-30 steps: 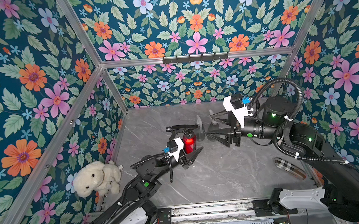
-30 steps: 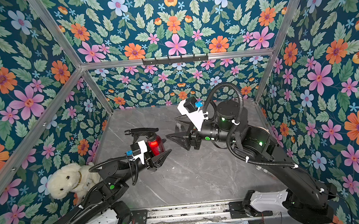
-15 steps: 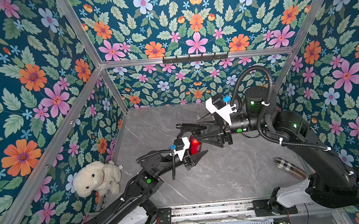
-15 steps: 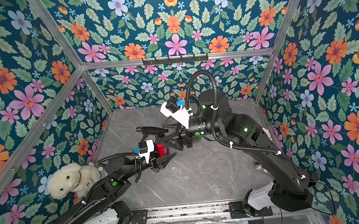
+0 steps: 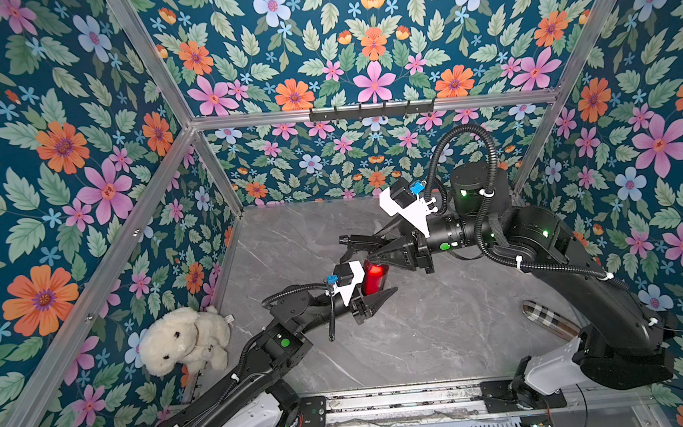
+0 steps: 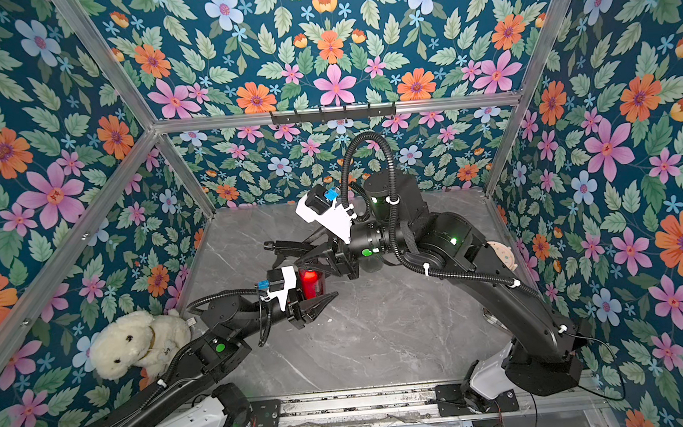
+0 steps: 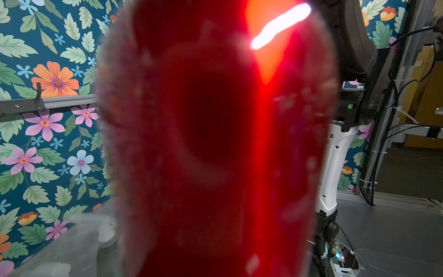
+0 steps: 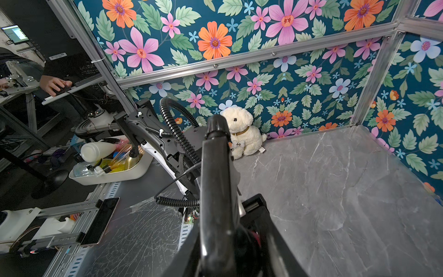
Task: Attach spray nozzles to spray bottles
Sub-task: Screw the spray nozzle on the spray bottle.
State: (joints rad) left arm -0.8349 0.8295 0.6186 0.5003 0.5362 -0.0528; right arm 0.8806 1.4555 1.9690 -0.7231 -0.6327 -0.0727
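The small shiny red spray bottle is held upright off the floor, and my left gripper is shut on its body. Its red wall fills the left wrist view and hides the fingers there. A black spray nozzle sits on the bottle's top. My right gripper reaches in from the right and is shut on that nozzle, with a finger on each side. A smoky-grey bottle with a whitish top stands blurred behind the red one.
A cream plush dog sits against the left wall. A plaid case lies on the marble floor by the right arm's base. A black hook rail runs along the back wall.
My right arm has swung left over the red bottle and its jaws have closed round the black nozzle. The left arm has shifted the bottle slightly to the right.
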